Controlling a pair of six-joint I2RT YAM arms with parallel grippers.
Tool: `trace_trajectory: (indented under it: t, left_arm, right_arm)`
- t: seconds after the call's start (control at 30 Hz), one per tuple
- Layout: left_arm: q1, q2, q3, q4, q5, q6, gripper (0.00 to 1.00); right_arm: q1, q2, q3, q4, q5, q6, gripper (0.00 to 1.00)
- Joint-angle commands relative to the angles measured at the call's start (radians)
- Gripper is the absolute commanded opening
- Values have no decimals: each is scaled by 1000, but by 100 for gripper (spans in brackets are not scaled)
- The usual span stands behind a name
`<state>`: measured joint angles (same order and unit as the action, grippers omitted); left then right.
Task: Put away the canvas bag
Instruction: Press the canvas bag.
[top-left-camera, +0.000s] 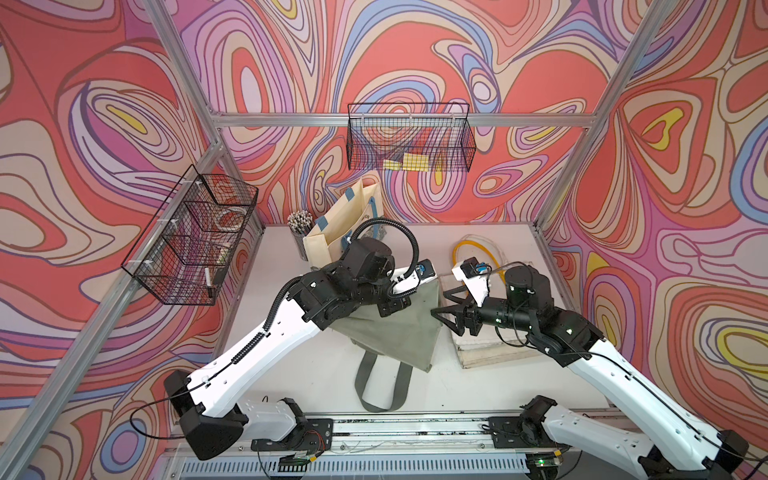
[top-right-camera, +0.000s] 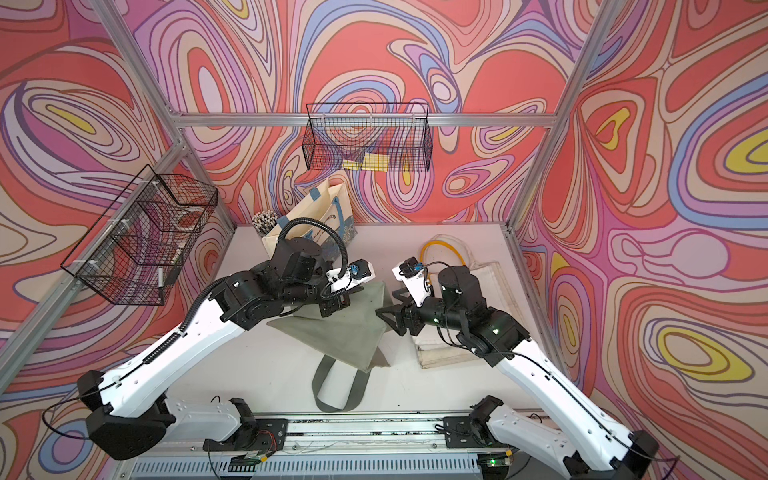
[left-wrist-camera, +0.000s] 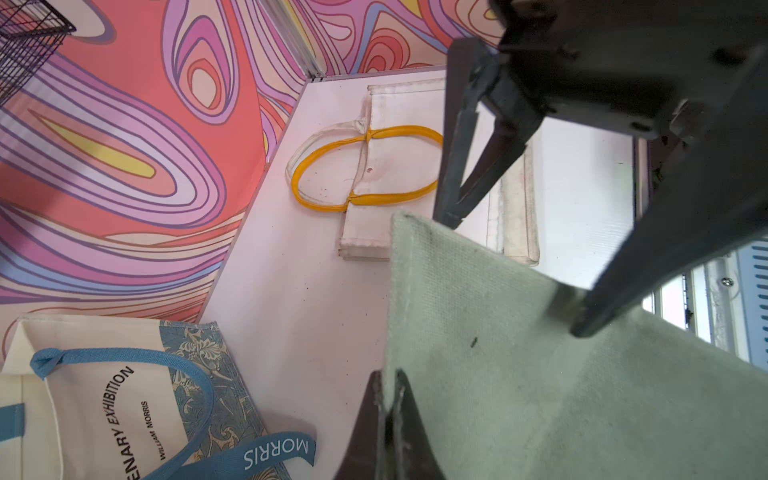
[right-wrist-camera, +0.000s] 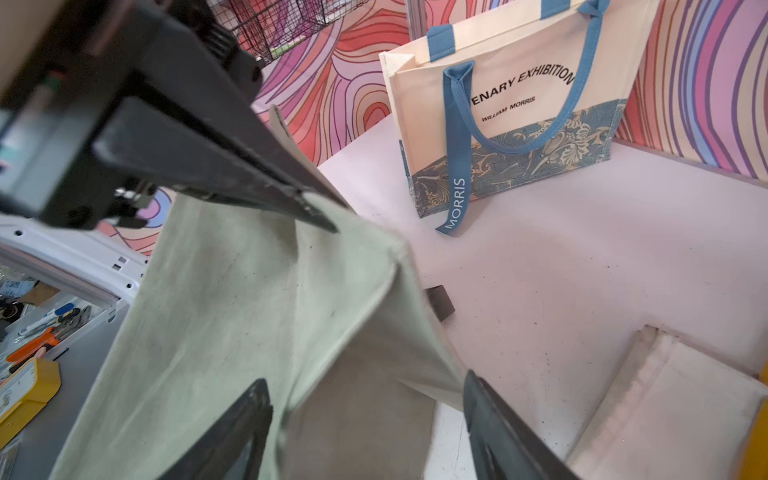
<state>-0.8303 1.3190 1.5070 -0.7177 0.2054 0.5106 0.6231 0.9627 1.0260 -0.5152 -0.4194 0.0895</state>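
The canvas bag (top-left-camera: 395, 332) (top-right-camera: 345, 332) is grey-green, and its upper edge is lifted off the table in the middle. Its handles (top-left-camera: 376, 384) trail toward the table's front. My left gripper (left-wrist-camera: 388, 399) is shut on a hem of the bag (left-wrist-camera: 540, 374); in both top views its fingers are hidden under the wrist (top-left-camera: 390, 305). My right gripper (top-left-camera: 441, 305) (top-right-camera: 388, 303) stands open at the bag's right edge. In the right wrist view the gripper (right-wrist-camera: 365, 382) has bag cloth (right-wrist-camera: 249, 311) between its spread fingers. The left wrist view shows this right gripper (left-wrist-camera: 515, 274) straddling the bag's top edge.
A cream tote with blue handles (top-left-camera: 345, 220) stands at the back beside a cup of pencils (top-left-camera: 300, 222). A flat white bag with yellow handles (top-left-camera: 494, 349) lies at the right under my right arm. Wire baskets hang on the back wall (top-left-camera: 411, 141) and left wall (top-left-camera: 195, 241).
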Motion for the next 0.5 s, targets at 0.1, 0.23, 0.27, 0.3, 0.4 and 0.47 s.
trace_trajectory:
  t: [0.1, 0.23, 0.27, 0.3, 0.4, 0.47]
  left_arm:
    - [2, -39, -7, -59, 158, 104, 0]
    - [2, -40, -11, -76, 202, 151, 0]
    - [2, -39, -10, -81, 210, 161, 0]
    - [1, -37, -8, -84, 221, 169, 0]
    - [2, -32, -1, -84, 227, 188, 0]
    - [2, -29, 3, -80, 216, 194, 0]
  right_arm:
    - [5, 27, -12, 69, 35, -13, 80]
    - [4, 29, -31, 93, 16, -22, 77]
    - [5, 26, -38, 105, 5, -20, 74]
    - [5, 27, -45, 116, -4, -16, 70]
    - [4, 39, -55, 118, -22, -11, 58]
    - [4, 49, -57, 117, -25, -5, 45]
